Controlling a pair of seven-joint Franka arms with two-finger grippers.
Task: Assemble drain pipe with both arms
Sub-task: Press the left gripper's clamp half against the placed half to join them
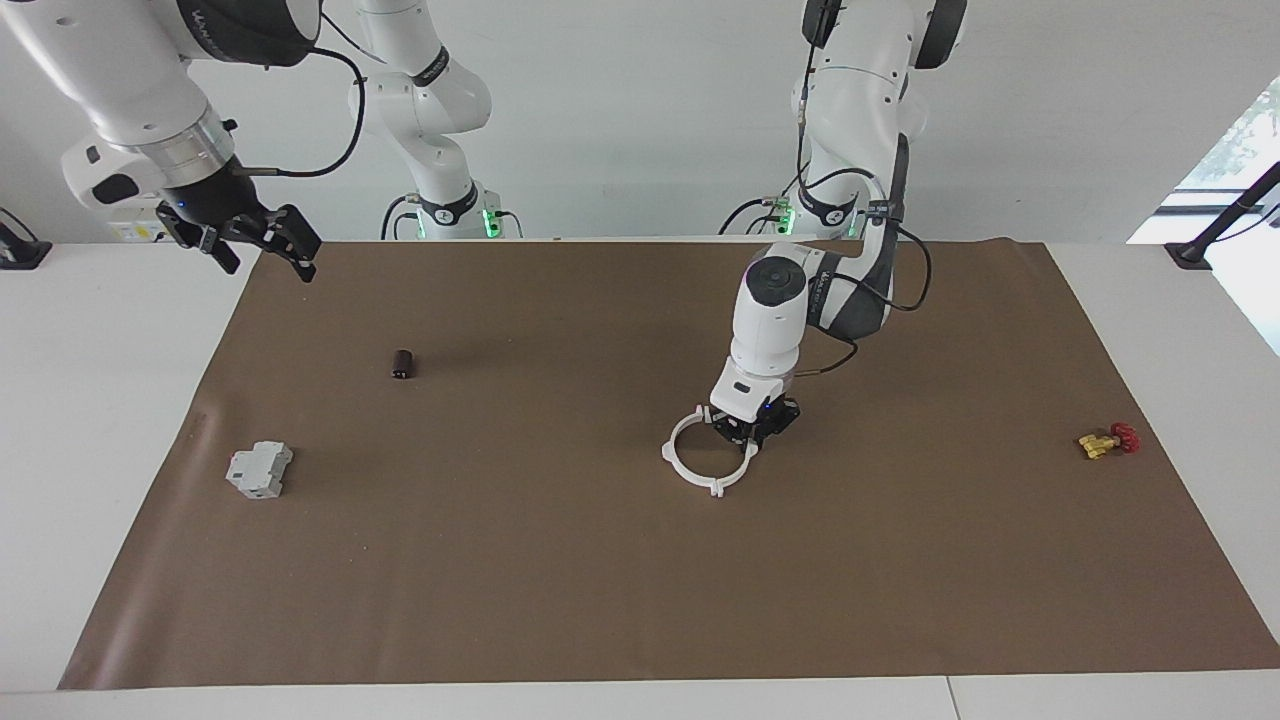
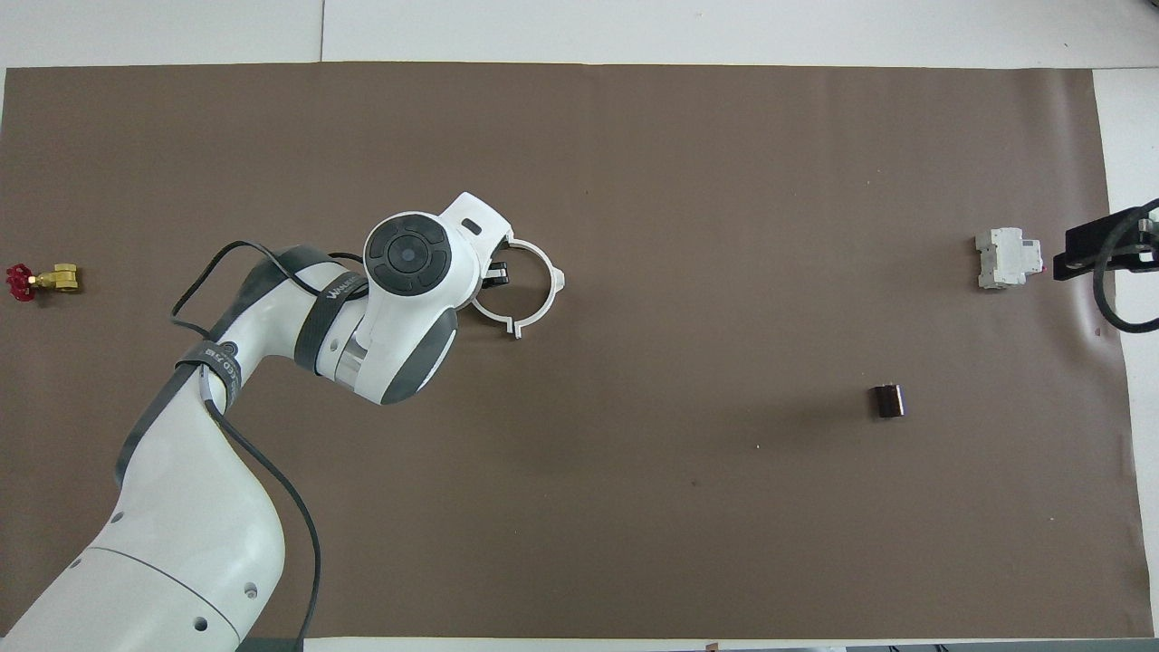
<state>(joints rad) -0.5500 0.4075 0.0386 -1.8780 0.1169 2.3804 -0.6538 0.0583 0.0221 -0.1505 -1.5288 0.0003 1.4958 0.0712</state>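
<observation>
The drain pipe lies on the brown mat near its middle as one closed white ring with small tabs. My left gripper is down at the ring's rim on the side toward the left arm's end, shut on the thin white band. In the overhead view the left arm's wrist covers most of that gripper. Only the black fingertips show inside the ring. My right gripper waits open, raised over the mat's corner at the right arm's end, with nothing between its fingers.
A grey blocky box sits toward the right arm's end. A small dark cylinder lies nearer the robots than the box. A brass valve with a red handle rests at the left arm's end.
</observation>
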